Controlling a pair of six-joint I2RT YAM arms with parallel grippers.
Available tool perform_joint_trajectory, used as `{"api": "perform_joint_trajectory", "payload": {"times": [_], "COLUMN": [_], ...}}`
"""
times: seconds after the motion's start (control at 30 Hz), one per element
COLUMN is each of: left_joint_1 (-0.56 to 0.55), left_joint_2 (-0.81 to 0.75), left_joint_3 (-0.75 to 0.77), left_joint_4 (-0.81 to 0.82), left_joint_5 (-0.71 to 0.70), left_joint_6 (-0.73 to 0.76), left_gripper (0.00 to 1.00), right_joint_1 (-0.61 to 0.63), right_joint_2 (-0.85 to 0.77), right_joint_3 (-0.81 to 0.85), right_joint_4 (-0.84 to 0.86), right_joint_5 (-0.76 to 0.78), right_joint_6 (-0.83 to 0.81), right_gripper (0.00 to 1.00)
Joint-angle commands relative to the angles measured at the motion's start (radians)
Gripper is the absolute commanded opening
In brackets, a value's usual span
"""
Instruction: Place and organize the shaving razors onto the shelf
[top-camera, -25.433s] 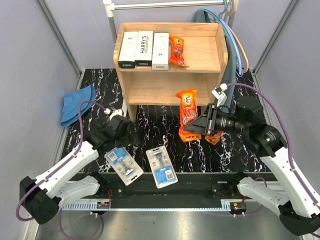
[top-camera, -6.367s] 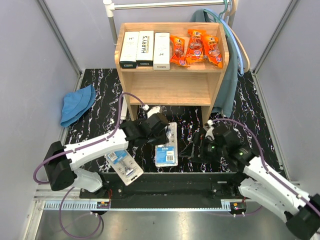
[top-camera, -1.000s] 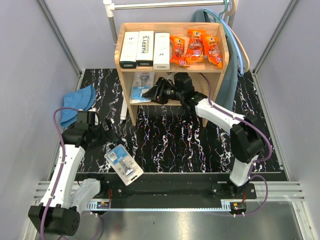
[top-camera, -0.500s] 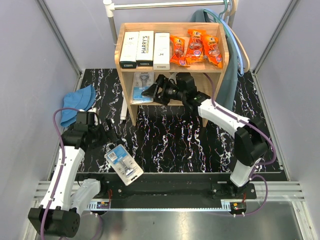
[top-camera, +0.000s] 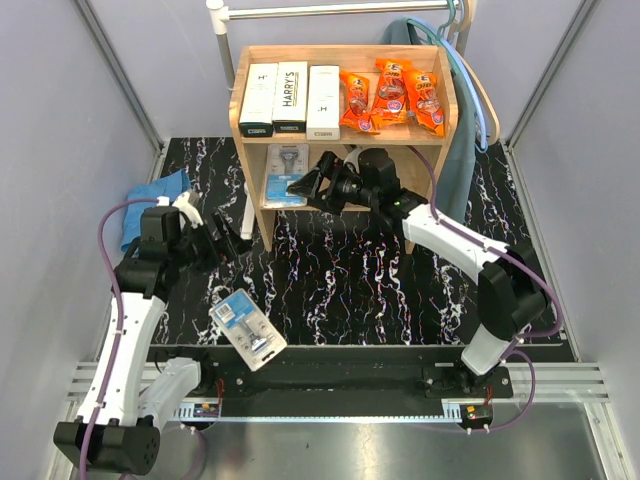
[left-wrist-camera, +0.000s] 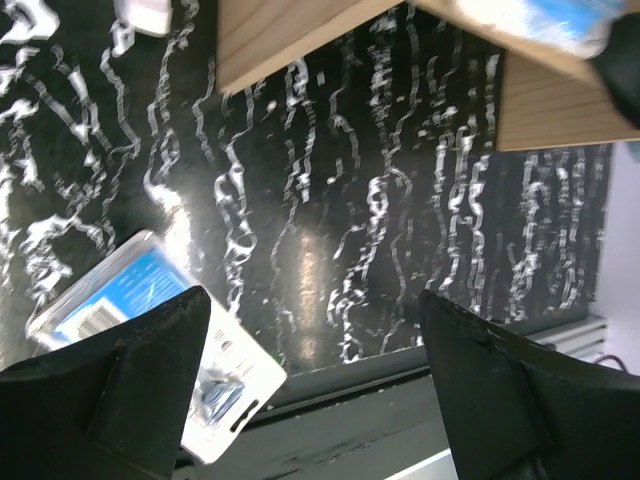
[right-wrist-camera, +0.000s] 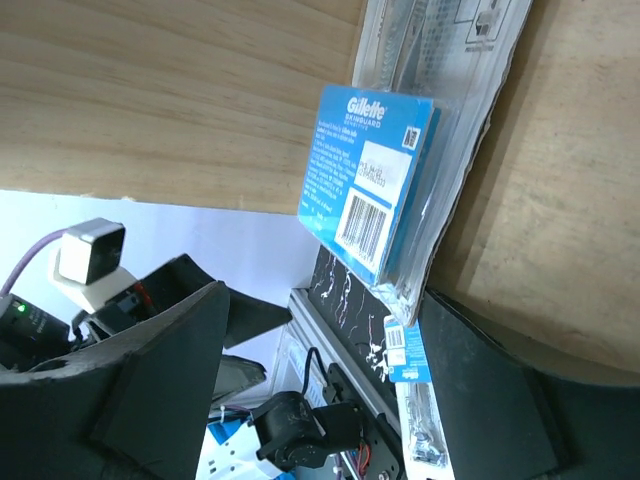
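Note:
The wooden shelf carries three white razor boxes and three orange pouches on its top tier. A blue-backed blister card lies at the left of the lower tier, its near end at the front edge. My right gripper is open just in front of this card, holding nothing. A second blister card lies on the black marbled table near the front. My left gripper hovers open and empty left of the shelf's leg, above and behind that card.
A blue cloth hat lies at the table's left edge, beside my left arm. A small white object sits by the shelf's left leg. A metal rail and a hanging grey-blue garment stand behind and right of the shelf.
My right gripper has opened and let go of the blister card on the lower tier, drawing back a little. My left gripper has moved up and back toward the shelf's left leg.

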Motion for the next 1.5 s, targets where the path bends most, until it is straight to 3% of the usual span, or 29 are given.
{"api": "perform_joint_trajectory", "payload": {"times": [0.0,0.7,1.03,1.23,1.47], "left_joint_1": [0.004,0.002,0.004,0.004,-0.025], "left_joint_2": [0.006,0.023,0.050,0.118,0.109], "left_joint_3": [0.037,-0.093,-0.139,-0.204,-0.282], "left_joint_4": [0.077,0.008,0.002,0.005,0.042], "left_joint_5": [0.075,-0.057,-0.108,-0.108,-0.131], "left_joint_6": [-0.012,-0.081,-0.101,-0.119,-0.182], "left_gripper": [0.87,0.91,0.92,0.82,0.75], "right_joint_1": [0.008,0.136,0.284,0.317,0.317], "right_joint_2": [-0.039,-0.265,-0.533,-0.669,-0.720], "right_joint_3": [-0.049,-0.290,-0.542,-0.720,-0.743], "right_joint_4": [-0.046,-0.065,-0.083,-0.099,-0.137], "right_joint_5": [0.021,0.108,0.234,0.264,0.288], "right_joint_6": [0.006,0.066,0.159,0.216,0.224], "right_gripper": [0.86,0.90,0.91,0.92,0.92]}}
